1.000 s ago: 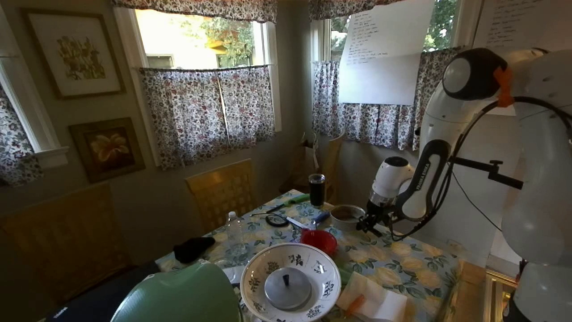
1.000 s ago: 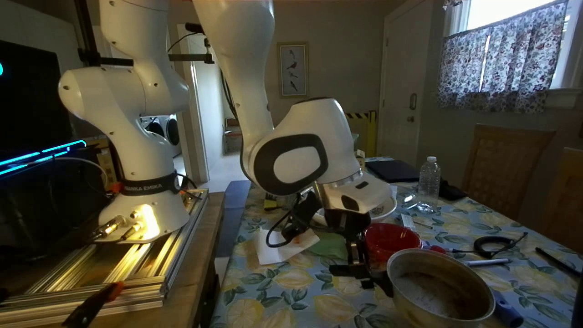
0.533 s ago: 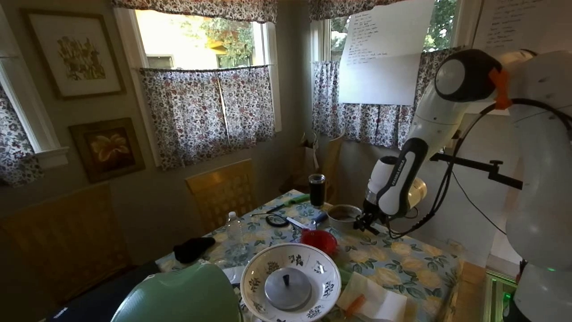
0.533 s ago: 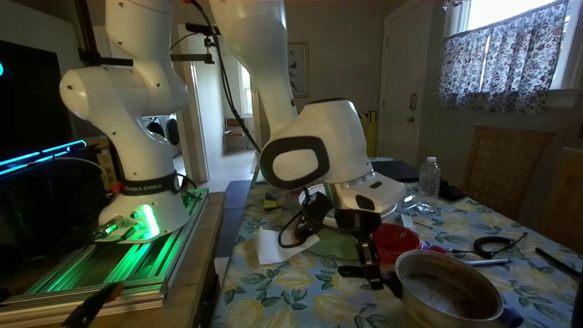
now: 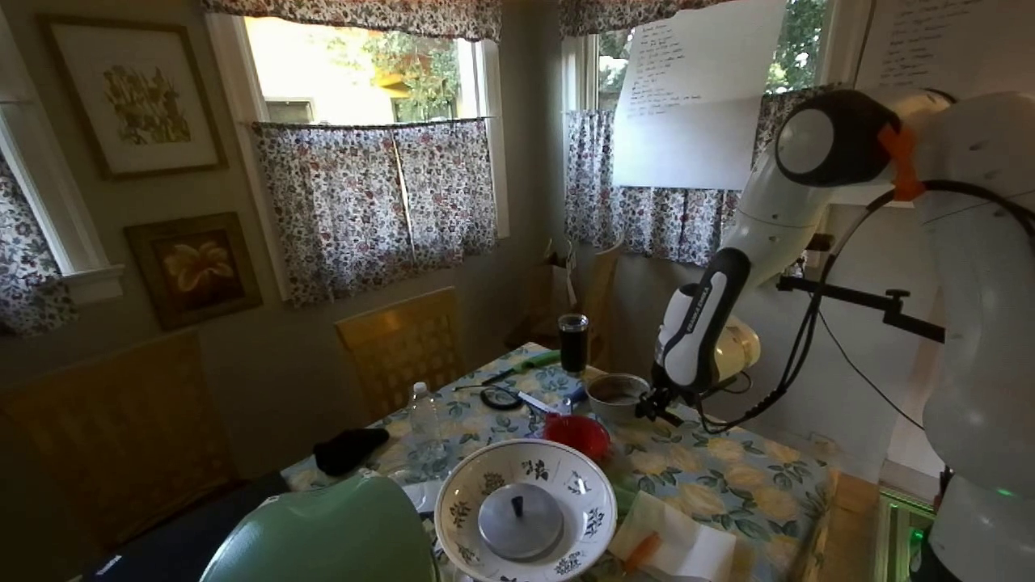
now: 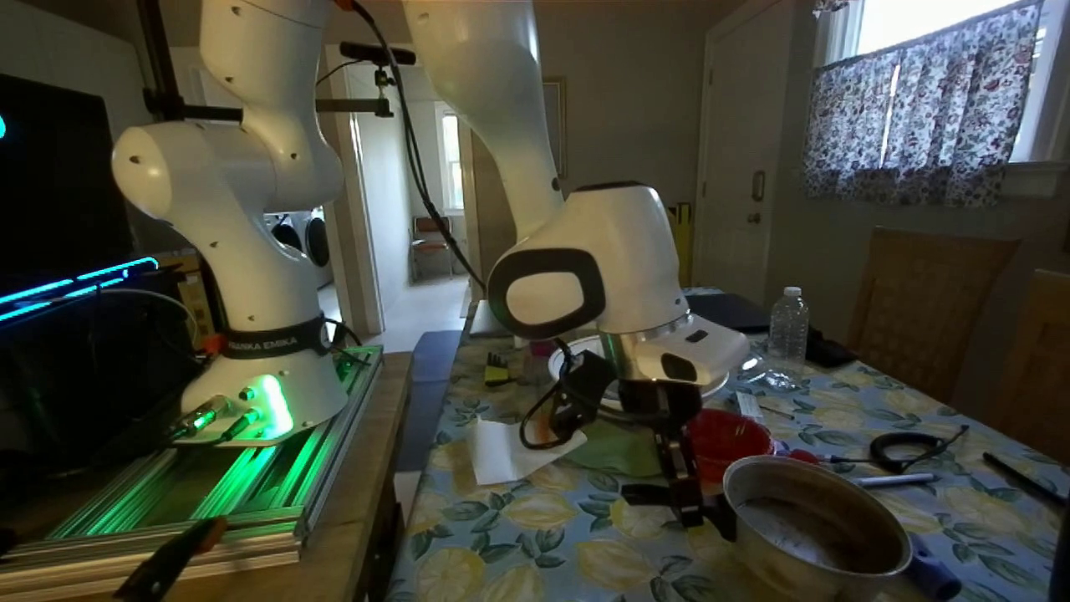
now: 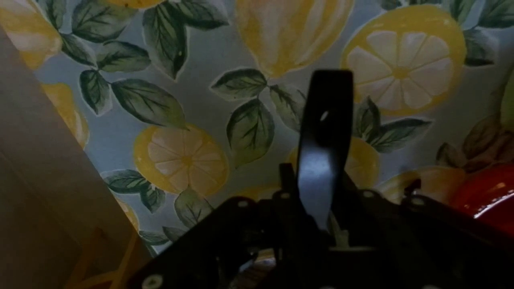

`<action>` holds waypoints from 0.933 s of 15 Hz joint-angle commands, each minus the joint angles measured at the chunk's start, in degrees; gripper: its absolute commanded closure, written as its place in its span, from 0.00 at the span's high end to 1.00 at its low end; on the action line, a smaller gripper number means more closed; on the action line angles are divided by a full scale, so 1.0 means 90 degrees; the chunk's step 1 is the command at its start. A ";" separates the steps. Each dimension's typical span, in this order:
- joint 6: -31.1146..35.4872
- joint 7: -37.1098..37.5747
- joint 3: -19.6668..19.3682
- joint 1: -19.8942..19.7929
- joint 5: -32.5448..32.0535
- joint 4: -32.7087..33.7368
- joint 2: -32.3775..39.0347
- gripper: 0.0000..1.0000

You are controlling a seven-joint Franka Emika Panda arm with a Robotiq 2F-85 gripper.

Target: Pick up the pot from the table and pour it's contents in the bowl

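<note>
Arm [image 6: 639, 255] bent over the table [image 6: 535, 510], wrist [image 6: 648, 332] downward, jaws tight on the pot's [image 6: 777, 573] dark handle [image 7: 323, 148]

The tabletop [image 5: 732, 473] has a light blue cloth [image 7: 200, 72] on it, lemon-and-leaf print all over. In an exterior view the big white bowl [image 5: 579, 489] sits up front, red cup [image 5: 576, 436] just behind it. Also on there: a clear bottle [image 6: 788, 339] standing upright, a dark tumbler [image 5: 573, 346] by the far edge, some black ring-shaped thing [image 6: 881, 452] and a white paper [image 5: 707, 541].
</note>
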 commanded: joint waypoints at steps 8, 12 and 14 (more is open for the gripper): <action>-0.0262 -0.0122 -0.1264 0.1631 0.0593 -0.0438 -0.0706 0.92; -0.1163 0.0607 -0.2620 0.3403 0.0605 -0.1076 -0.1865 1.00; -0.2187 0.1315 -0.3142 0.4119 0.0181 -0.1210 -0.2488 1.00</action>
